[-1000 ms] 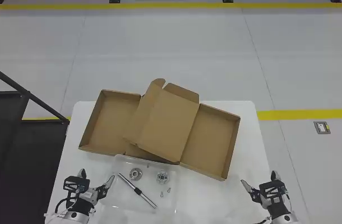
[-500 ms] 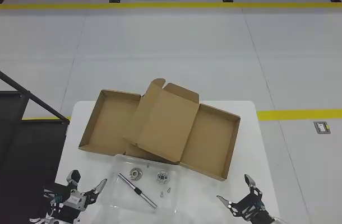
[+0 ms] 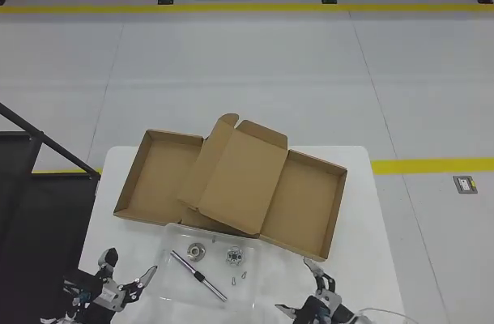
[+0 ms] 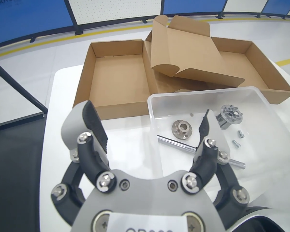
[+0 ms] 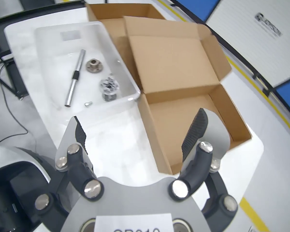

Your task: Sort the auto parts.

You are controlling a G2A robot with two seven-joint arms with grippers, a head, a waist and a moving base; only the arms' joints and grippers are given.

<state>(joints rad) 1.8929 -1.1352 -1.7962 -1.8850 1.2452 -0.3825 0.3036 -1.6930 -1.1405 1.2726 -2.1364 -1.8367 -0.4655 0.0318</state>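
Observation:
A clear plastic tray at the table's front holds a metal rod, a flanged hub, a toothed coupling and small screws. In the left wrist view, the rod, hub, coupling and screws lie just beyond the open left gripper. That left gripper hangs beside the tray's left end, holding nothing. The right gripper stands open and empty at the tray's right end, near the box corner. From its right gripper view, the rod and coupling are visible.
Behind the tray stand open cardboard boxes: a left one and a right one, with the right one's raised lid between them. The white table's front edge is close to both grippers. A dark panel lies left of the table.
The right gripper has swung left from the table's front right corner to the tray's right end. The left gripper has drawn back slightly towards the front edge.

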